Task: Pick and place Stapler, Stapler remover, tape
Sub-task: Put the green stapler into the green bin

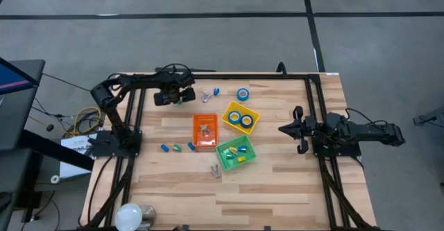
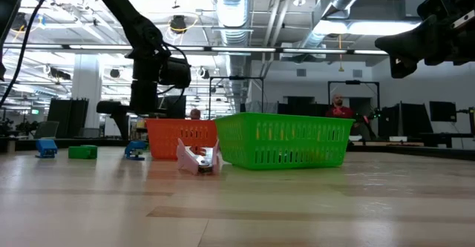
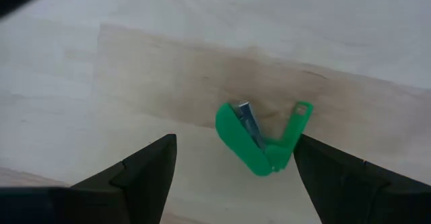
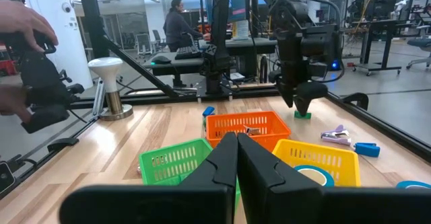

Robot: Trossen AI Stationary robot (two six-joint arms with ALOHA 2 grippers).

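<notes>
Fingers of the left gripper (image 3: 232, 167) (spread wide) hover over green stapler.

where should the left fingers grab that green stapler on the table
Come straight down on the green stapler and close across its hinged corner, where the two arms meet. It lies flat on its side, opened in a V, so the joined end looks the most solid part. The left gripper, open, already hangs above it.
</notes>
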